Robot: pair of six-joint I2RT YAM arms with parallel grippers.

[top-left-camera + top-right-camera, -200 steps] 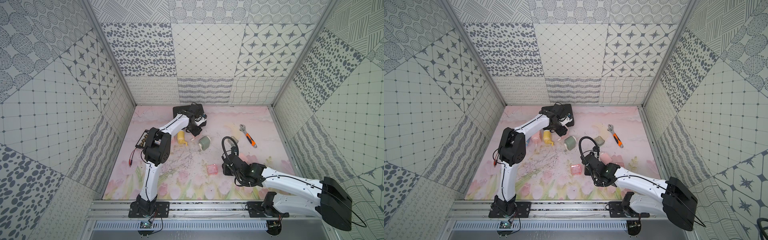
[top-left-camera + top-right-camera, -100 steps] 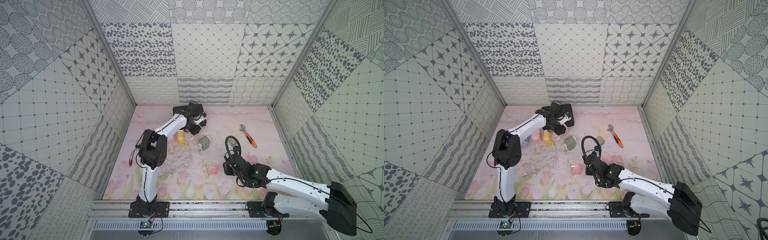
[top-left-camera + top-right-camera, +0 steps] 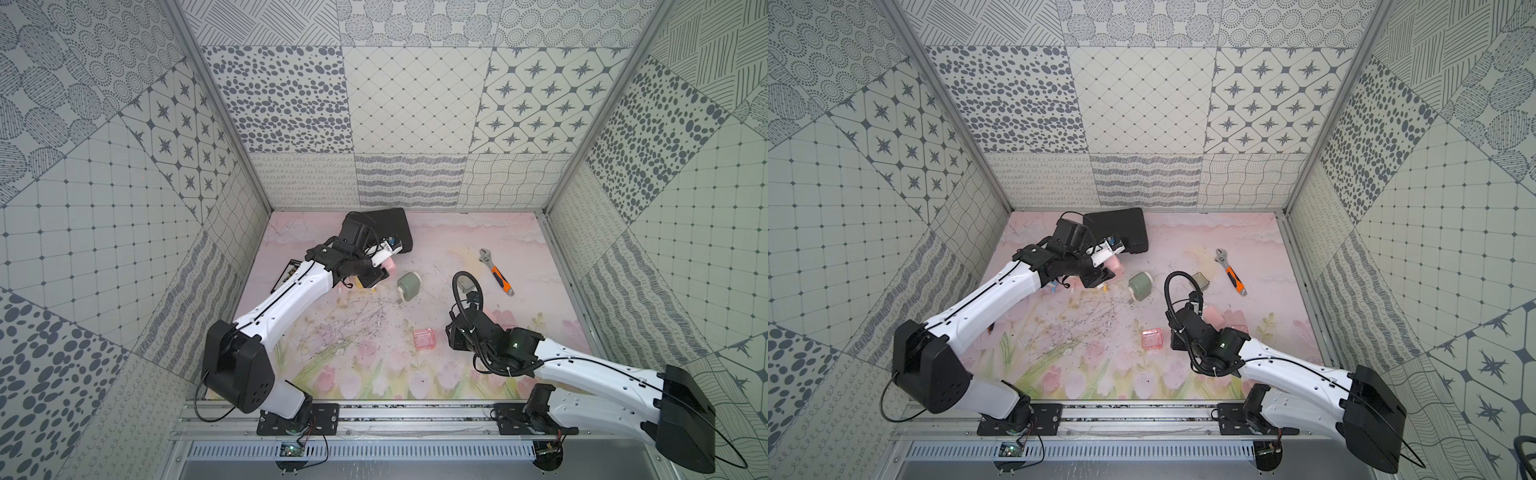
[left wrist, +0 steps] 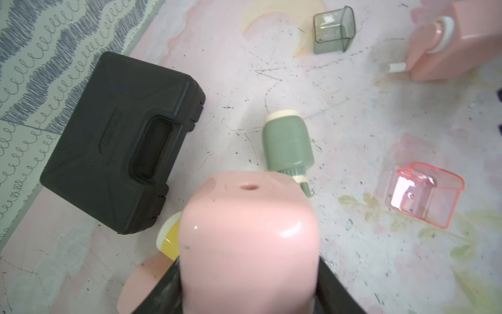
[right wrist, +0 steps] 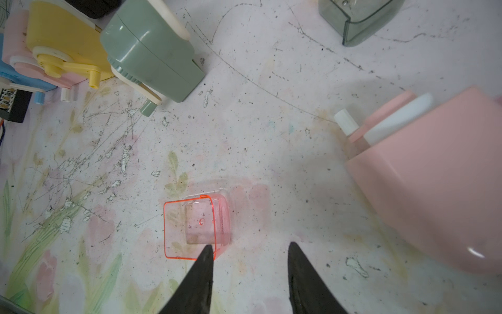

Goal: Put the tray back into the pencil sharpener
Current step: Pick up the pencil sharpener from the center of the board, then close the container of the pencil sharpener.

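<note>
The right claw (image 5: 250, 252) hangs low over the mat with its jaws apart and nothing between them. The clear pink tray (image 5: 194, 227) sits upright on the mat just to the claw's left. One fingertip (image 5: 206, 255) overlaps the tray's near rim, but whether it touches cannot be told. A second pink sharpener (image 5: 434, 195) lies on its side near the claw's other side. Farther ahead are a green sharpener (image 5: 152, 51), a yellow sharpener (image 5: 62, 46) and a smoky grey tray (image 5: 358, 16).

The left claw (image 4: 247, 282) is clamped on a pink pencil sharpener (image 4: 248, 231), whose pencil hole points away from the wrist. Just past it lies the green sharpener, with a black case (image 4: 116, 141) off to one side. The pink tray is well apart from this claw. An orange-handled wrench (image 3: 496, 276) lies farther off.
</note>
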